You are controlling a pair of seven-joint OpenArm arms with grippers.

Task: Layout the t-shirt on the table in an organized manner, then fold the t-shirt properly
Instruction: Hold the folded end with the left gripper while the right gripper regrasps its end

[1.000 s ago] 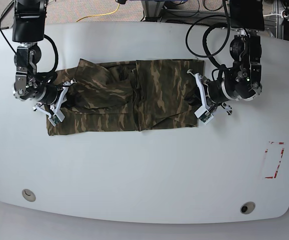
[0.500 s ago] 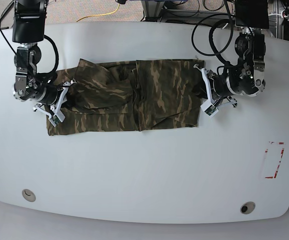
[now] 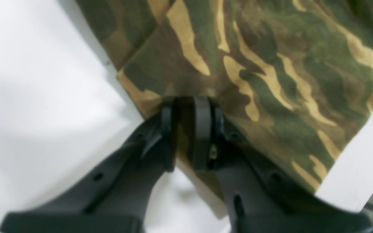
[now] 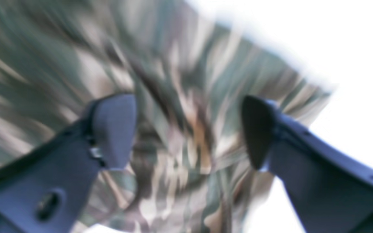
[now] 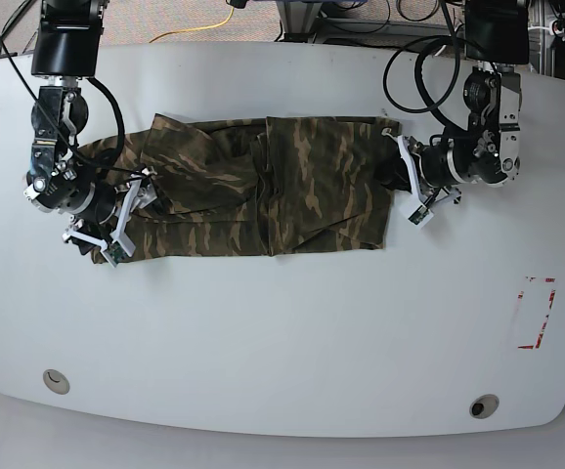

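The camouflage t-shirt (image 5: 263, 186) lies spread lengthwise across the far half of the white table (image 5: 282, 342), creased around its middle. My left gripper (image 5: 407, 192), on the base view's right, sits at the shirt's right edge. In the left wrist view the left gripper (image 3: 185, 129) is shut on the t-shirt (image 3: 270, 64), pinching a fold at the hem. My right gripper (image 5: 114, 223), on the base view's left, is over the shirt's left end. The blurred right wrist view shows the right gripper (image 4: 186, 129) open, its fingers wide apart above the t-shirt (image 4: 180, 81).
A red-outlined tape rectangle (image 5: 537, 313) marks the table's right side. Two grommet holes (image 5: 56, 381) (image 5: 483, 405) sit near the front edge. Cables and a metal frame (image 5: 312, 15) lie beyond the far edge.
The arm on the base view's left swung toward the front. The arm on the view's right drew back rightward to the shirt's edge.
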